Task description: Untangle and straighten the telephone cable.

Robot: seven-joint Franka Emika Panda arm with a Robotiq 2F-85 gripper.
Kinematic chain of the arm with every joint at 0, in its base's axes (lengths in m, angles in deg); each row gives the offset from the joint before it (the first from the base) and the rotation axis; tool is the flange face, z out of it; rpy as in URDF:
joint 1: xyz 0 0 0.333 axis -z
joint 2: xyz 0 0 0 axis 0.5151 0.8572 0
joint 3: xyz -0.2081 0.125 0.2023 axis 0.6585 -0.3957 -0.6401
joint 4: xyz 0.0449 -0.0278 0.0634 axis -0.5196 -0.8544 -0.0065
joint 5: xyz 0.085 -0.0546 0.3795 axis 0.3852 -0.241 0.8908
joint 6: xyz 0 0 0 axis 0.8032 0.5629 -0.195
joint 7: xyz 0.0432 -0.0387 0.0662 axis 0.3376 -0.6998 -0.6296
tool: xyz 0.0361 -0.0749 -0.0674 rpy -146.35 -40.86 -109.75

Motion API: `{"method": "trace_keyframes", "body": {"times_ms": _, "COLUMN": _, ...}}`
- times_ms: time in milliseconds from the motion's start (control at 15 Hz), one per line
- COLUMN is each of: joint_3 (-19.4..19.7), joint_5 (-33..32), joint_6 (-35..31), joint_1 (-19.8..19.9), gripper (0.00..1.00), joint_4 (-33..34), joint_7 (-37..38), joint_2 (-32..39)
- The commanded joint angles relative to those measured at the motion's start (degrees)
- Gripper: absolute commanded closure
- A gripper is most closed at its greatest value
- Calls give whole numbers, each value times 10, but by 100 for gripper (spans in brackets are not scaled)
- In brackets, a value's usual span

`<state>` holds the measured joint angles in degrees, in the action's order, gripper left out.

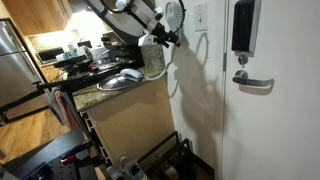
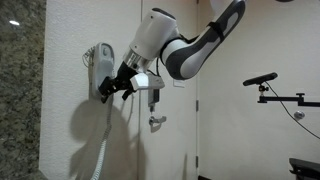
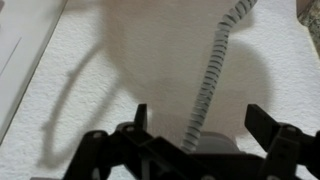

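Observation:
The telephone cable [image 3: 206, 88] is a whitish-grey coiled cord lying against the textured white wall. In the wrist view it runs from the top right down between my two black fingers. My gripper [image 3: 202, 118] is open around it, with the fingers clear of the cord on both sides. In an exterior view the gripper [image 2: 117, 88] is at the wall just below the phone's white wall base, and the cable [image 2: 104, 150] hangs down from there to the handset on the counter. In an exterior view the gripper [image 1: 163, 36] is held high against the wall.
A door with a silver lever handle [image 1: 254, 83] and a black keypad lock [image 1: 243, 25] is beside the wall. A counter [image 1: 112, 92] crowded with kitchenware stands close to the arm. A shoe rack [image 1: 160, 160] sits on the floor. A camera stand [image 2: 270, 85] is nearby.

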<state>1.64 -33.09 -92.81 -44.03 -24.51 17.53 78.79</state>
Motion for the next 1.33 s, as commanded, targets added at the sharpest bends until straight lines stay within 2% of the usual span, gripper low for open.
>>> {"method": "trace_keyframes", "body": {"times_ms": 0, "joint_3": -7, "joint_5": 12, "joint_6": 9, "joint_1": 6, "gripper": 0, "joint_4": 24, "joint_7": -21, "joint_2": 15}}
{"method": "trace_keyframes", "body": {"times_ms": 200, "joint_3": -6, "joint_5": 9, "joint_6": 8, "joint_1": 5, "gripper": 0, "joint_4": 27, "joint_7": -19, "joint_2": 19}}
{"method": "trace_keyframes", "body": {"times_ms": 267, "joint_3": -6, "joint_5": 8, "joint_6": 7, "joint_1": 4, "gripper": 5, "joint_4": 28, "joint_7": -18, "joint_2": 20}}
{"method": "trace_keyframes", "body": {"times_ms": 333, "joint_3": -5, "joint_5": 6, "joint_6": 7, "joint_1": 3, "gripper": 28, "joint_4": 29, "joint_7": -17, "joint_2": 20}}
{"method": "trace_keyframes", "body": {"times_ms": 467, "joint_3": -4, "joint_5": 3, "joint_6": 8, "joint_1": 1, "gripper": 32, "joint_4": 29, "joint_7": -15, "joint_2": 19}}
{"method": "trace_keyframes", "body": {"times_ms": 933, "joint_3": -2, "joint_5": -2, "joint_6": 5, "joint_1": -2, "gripper": 87, "joint_4": 29, "joint_7": -14, "joint_2": 17}}
{"method": "trace_keyframes", "body": {"times_ms": 1067, "joint_3": 0, "joint_5": -6, "joint_6": 3, "joint_1": -4, "gripper": 100, "joint_4": 27, "joint_7": -11, "joint_2": 14}}
{"method": "trace_keyframes", "body": {"times_ms": 1267, "joint_3": 8, "joint_5": -23, "joint_6": 6, "joint_1": -16, "gripper": 96, "joint_4": 25, "joint_7": 2, "joint_2": 3}}
